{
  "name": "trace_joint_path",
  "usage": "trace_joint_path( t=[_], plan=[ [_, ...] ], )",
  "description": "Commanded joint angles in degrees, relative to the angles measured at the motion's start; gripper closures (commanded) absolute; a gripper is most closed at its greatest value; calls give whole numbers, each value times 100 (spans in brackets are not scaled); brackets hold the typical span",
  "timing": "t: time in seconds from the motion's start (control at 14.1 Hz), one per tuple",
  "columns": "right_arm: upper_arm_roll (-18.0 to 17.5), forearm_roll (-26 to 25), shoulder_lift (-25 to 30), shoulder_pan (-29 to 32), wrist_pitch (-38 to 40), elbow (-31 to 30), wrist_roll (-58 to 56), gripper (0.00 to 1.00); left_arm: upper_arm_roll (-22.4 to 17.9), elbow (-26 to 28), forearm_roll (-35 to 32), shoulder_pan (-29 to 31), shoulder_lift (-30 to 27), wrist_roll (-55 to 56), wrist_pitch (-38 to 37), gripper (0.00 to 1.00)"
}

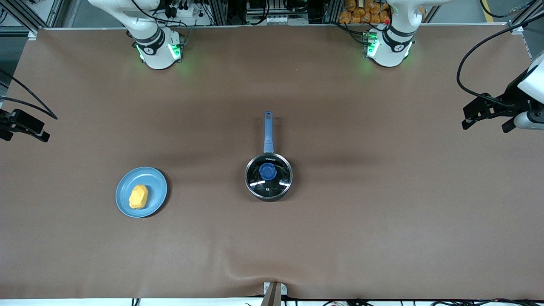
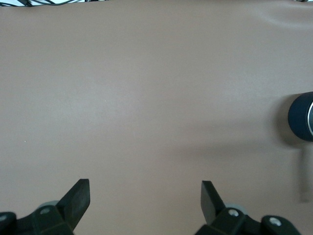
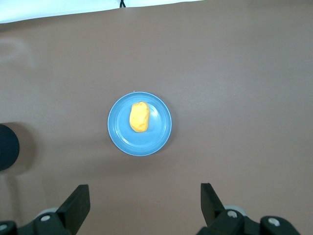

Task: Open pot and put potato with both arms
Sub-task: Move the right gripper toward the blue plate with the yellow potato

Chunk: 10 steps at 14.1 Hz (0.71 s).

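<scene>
the pot [image 1: 268, 176] is set near the middle of the brown table [image 1: 382, 212], and everything else is placed from it. its glass lid [image 1: 268, 175] is seated on it, with the blue knob [image 1: 267, 171] at the centre, and its long blue handle [image 1: 268, 131] is pointed away from the front camera, toward the robots' bases. the potato [image 1: 138, 196] is found well apart from the pot, toward the right arm's end of the table and slightly nearer the front camera; it is lain on a light-blue plate [image 1: 157, 187]. between plate and pot only bare table is seen, and nothing is stacked on the lid or against the handle.

the left gripper [image 1: 488, 114] is held up at the table's edge, well apart from the pot toward the left arm's end, its fingers [image 2: 78, 196] spread apart and nothing gripped between them. the right gripper [image 3: 145, 200] is held up toward the right arm's end, over the table and well apart from the pot, with its fingers [image 3: 78, 203] likewise spread wide and nothing held.
</scene>
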<state>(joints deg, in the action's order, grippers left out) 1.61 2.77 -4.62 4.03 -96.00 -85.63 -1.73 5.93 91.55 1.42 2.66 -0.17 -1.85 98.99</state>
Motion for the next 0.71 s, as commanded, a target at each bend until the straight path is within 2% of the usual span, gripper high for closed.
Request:
trace_joint_path(
  t=[0.0, 0.14, 0.64],
  plan=[
    [-64, -22, 93, 80, -59, -112, -64, 0, -74, -172, 69, -29, -36, 366, -37, 0],
    [-64, -22, 93, 89, -59, -112, -64, 0, -144, -208, 113, -142, -36, 843, -37, 0],
    [-64, -13, -56, 116, -85, -103, -64, 0, -145, -147, 78, -29, -1, 774, -177, 0]
  ],
)
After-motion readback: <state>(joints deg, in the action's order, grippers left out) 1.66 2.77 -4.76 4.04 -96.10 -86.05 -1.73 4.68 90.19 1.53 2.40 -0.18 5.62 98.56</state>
